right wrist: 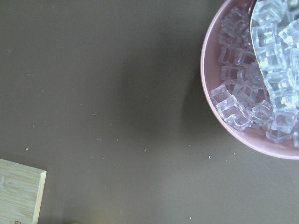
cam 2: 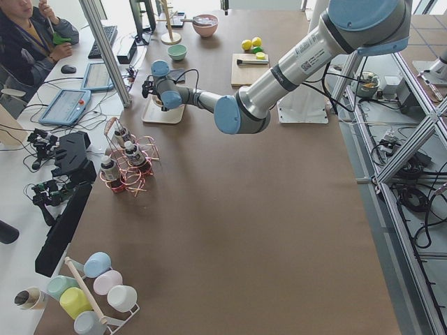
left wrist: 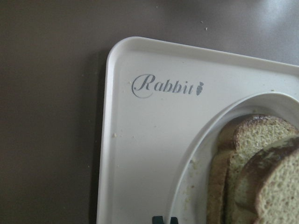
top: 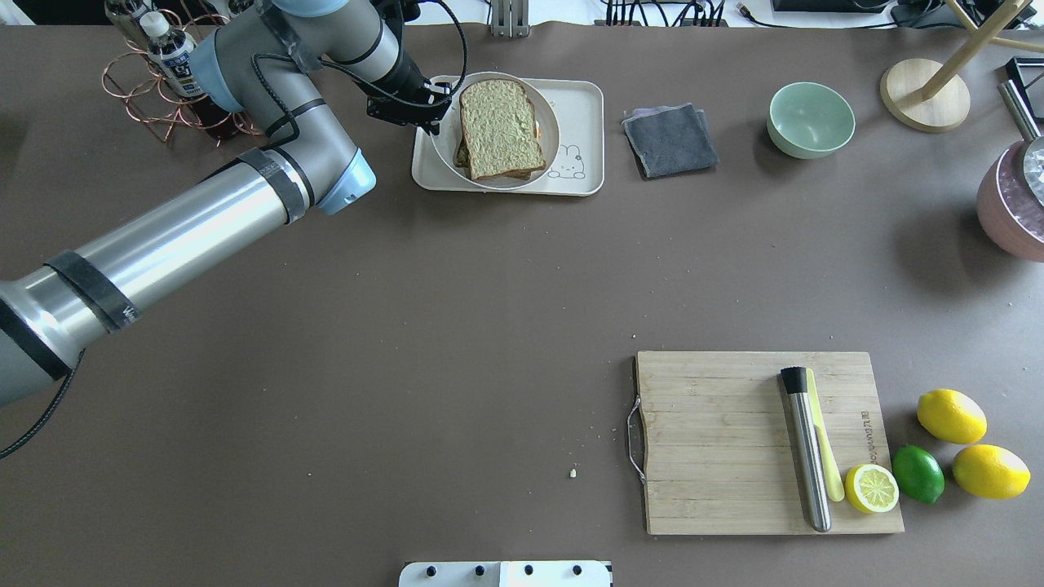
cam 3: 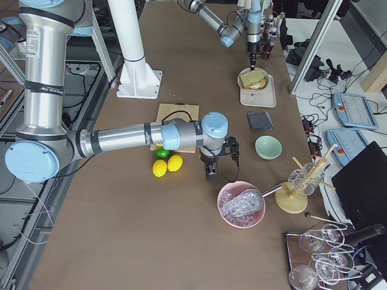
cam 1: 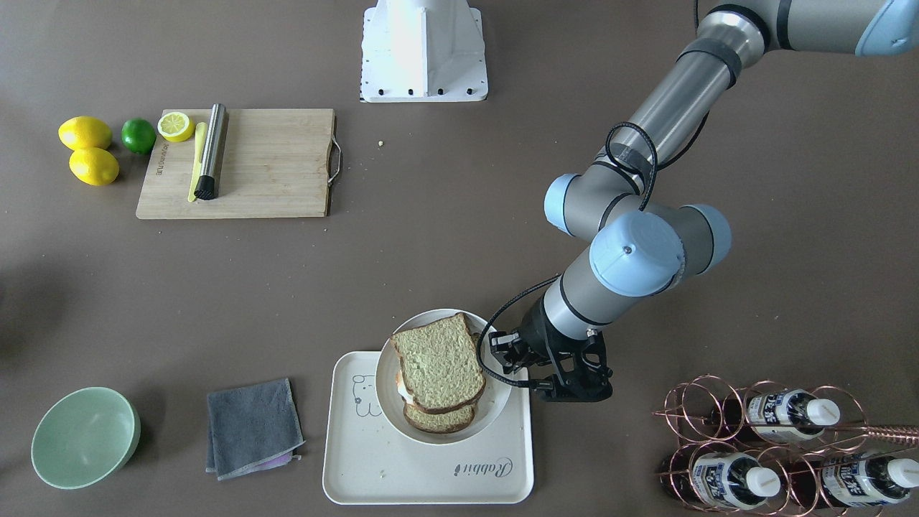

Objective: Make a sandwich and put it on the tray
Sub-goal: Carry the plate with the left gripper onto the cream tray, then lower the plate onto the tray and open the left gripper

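Over the tray's (cam 1: 431, 481) robot-side edge, front view: sandwich (cam 1: 438, 362) sat on plate (cam 1: 497, 402); left gripper (cam 1: 518, 380) was closed narrowly on the plate's rim. Overhead: the same. Right-side view: right gripper (cam 3: 210, 172) hung beside ice bowl (cam 3: 221, 211); its opening could not be told. Judged: plate stiff, slick, breakable; stack loose, light. Rim hold suited, kept level.

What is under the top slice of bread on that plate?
A second bread slice and a sliver of egg show above the plate. Anything else between is covered.
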Motion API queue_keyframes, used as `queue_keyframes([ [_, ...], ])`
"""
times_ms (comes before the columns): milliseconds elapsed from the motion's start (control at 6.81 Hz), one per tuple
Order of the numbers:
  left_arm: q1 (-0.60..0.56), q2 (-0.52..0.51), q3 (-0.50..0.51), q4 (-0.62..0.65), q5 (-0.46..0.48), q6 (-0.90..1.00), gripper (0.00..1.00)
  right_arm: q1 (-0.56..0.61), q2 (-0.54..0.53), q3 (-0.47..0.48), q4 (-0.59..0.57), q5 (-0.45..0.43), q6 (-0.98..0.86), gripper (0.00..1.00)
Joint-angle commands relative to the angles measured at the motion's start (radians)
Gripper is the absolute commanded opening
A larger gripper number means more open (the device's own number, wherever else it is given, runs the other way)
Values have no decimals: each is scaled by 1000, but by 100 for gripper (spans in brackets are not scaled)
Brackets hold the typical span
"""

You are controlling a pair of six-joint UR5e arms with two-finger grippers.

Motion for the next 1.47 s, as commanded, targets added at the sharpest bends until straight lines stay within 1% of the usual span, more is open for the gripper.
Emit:
queue_keyframes([
  [0,-3,-69,108,-20,22,47,0,6,-27,26,-2,2,0,100],
  [294,-2,-78,115,-24,36,46,0,7,-45,37,-2,2,0,100],
  [881,26,-80,119,-44,102,35,0,9,-68,46,0,3,0,100],
  [1175,29,-80,121,-46,108,35,0,9,-71,48,2,5,0,100],
  [1322,34,-77,121,-46,119,34,7,9,-70,48,2,5,0,100],
])
